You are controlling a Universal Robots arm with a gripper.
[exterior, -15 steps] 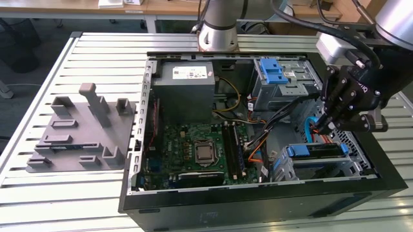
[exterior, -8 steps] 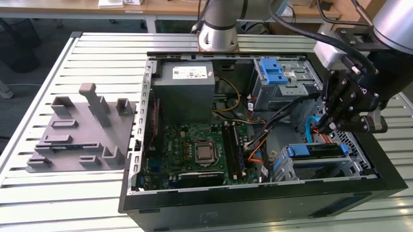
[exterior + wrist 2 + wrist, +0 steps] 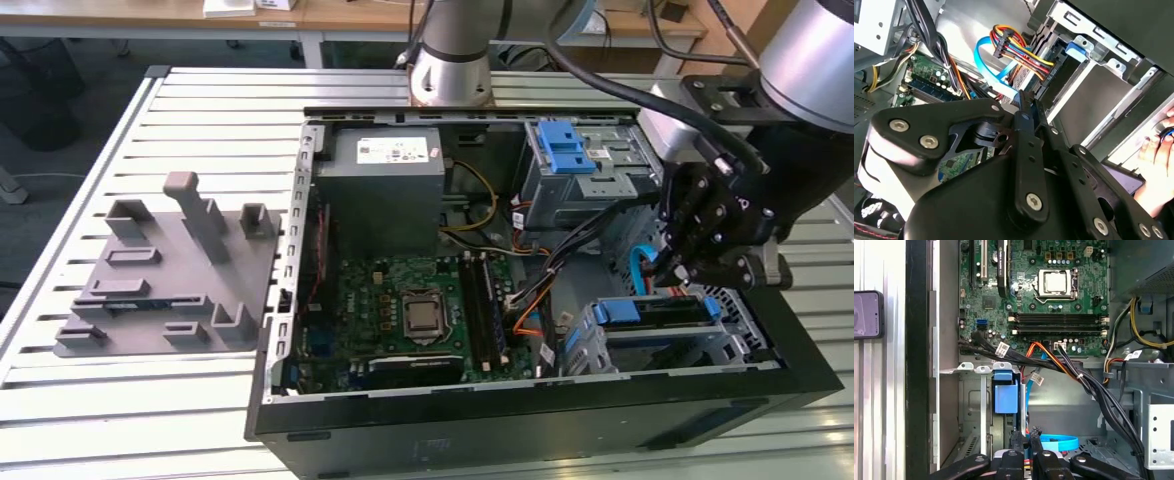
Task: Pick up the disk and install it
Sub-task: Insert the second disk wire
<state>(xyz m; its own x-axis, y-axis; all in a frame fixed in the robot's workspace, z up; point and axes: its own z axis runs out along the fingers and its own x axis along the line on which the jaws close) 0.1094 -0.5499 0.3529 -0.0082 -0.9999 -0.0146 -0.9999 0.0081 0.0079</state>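
Observation:
The disk (image 3: 661, 313) sits edge-up in the lower silver cage at the front right corner of the open computer case, its blue bracket (image 3: 1005, 397) facing up. In the second wrist view the blue bracket (image 3: 1076, 48) shows at the mouth of that cage. My gripper (image 3: 663, 275) hangs just above the disk, beside a light-blue data cable (image 3: 1059, 442). In the first wrist view the gripper (image 3: 1025, 435) has its fingers close together with nothing plainly between them. In the second wrist view the gripper (image 3: 1026, 97) points toward the cage.
The grey power-supply box (image 3: 387, 165) and a perforated cage with a blue latch (image 3: 571, 150) fill the case's far side. Cable bundles (image 3: 1089, 385) cross above the motherboard (image 3: 400, 310). A grey fixture plate (image 3: 160, 270) lies on the table. A hand (image 3: 1159, 150) rests by the case.

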